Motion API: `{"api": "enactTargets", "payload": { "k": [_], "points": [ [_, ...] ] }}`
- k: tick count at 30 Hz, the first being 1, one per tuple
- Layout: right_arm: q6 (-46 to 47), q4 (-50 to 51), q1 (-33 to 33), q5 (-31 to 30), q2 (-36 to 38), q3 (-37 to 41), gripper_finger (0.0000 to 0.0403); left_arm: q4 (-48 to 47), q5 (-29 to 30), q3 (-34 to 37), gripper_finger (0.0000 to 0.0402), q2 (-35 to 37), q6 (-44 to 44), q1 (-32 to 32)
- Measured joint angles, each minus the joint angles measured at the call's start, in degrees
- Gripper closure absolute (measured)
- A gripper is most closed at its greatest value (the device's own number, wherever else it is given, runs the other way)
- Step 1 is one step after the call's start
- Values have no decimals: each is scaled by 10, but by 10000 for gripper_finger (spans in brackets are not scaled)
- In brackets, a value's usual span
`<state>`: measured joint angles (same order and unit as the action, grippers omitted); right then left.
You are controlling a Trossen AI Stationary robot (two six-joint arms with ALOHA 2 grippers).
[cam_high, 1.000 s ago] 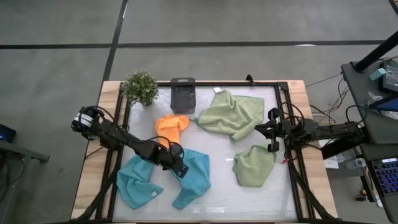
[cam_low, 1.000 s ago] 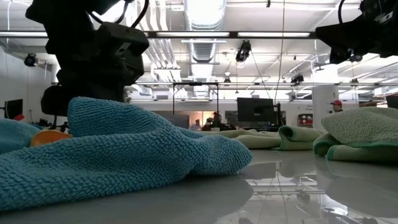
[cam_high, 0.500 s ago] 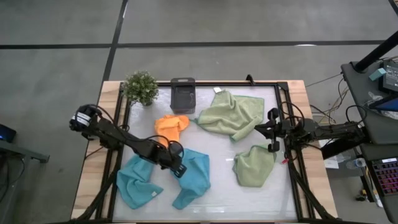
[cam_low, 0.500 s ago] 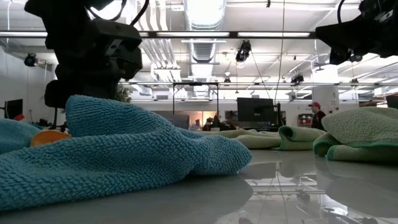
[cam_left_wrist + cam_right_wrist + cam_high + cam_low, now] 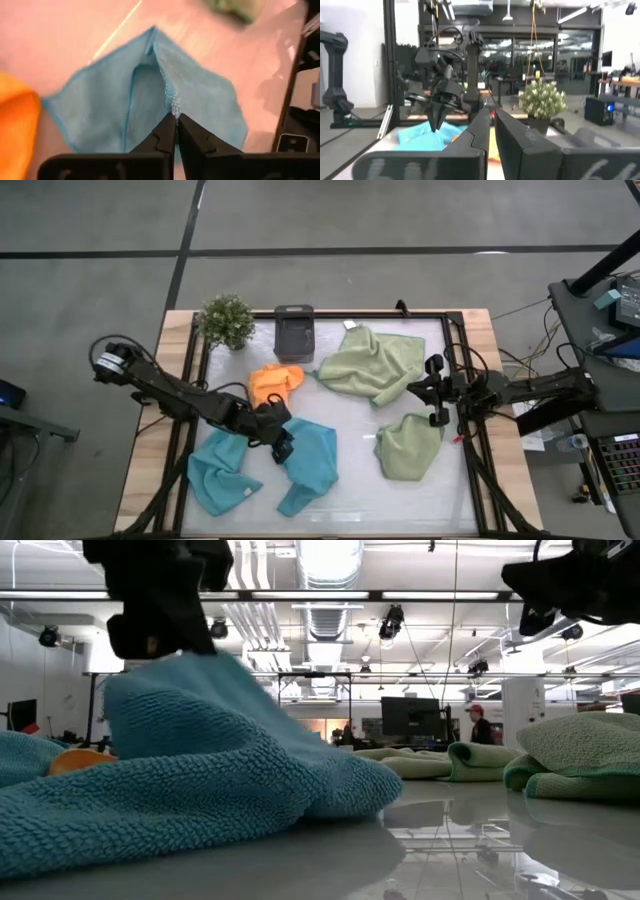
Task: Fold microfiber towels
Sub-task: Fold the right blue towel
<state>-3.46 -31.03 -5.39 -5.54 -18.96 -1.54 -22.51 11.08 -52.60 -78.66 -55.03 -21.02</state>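
Observation:
A light blue microfiber towel (image 5: 312,465) lies crumpled near the table's front, and my left gripper (image 5: 283,446) is shut on it and raises a peak (image 5: 190,675). A second light blue towel (image 5: 218,478) lies to its left and an orange one (image 5: 275,383) behind it. Two sage green towels (image 5: 375,363) (image 5: 410,446) lie bunched on the right half. My right gripper (image 5: 420,388) hovers shut and empty at the right edge, between the two green towels. My left gripper (image 5: 175,116) pinches a small raised ridge of the blue towel (image 5: 173,102) between its two fingertips, away from the hem. The fingers slant down onto it from the table's left. The pinched cloth is drawn up into a peak, and the towel's spread remainder (image 5: 100,105) lies on the table.
A small potted plant (image 5: 227,320) and a dark grey box (image 5: 294,332) stand at the far edge. A black frame (image 5: 460,340) runs around the table top. Bare table shows between the blue towel and the near green towel (image 5: 355,470).
My left gripper has risen and drawn back a little toward the table's left, rolling its wrist. It has pulled the blue towel's middle up into a peak, while the rest of the towel has stayed on the table.

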Motion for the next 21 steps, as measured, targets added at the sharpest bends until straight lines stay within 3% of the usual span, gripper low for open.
{"api": "enactTargets", "payload": {
  "k": [3, 9, 21],
  "points": [
    [-4, -40, 0, 0, -32, -5, 380, 29, 23, 0, 400, 25, 33, 0],
    [5, 7, 0, 16, -100, -81, 357, 108, 54, 1, 400, 52, 116, 0],
    [-2, 170, 0, 19, -284, -277, 251, 160, 76, 2, 400, 34, 135, 0]
  ]
}}
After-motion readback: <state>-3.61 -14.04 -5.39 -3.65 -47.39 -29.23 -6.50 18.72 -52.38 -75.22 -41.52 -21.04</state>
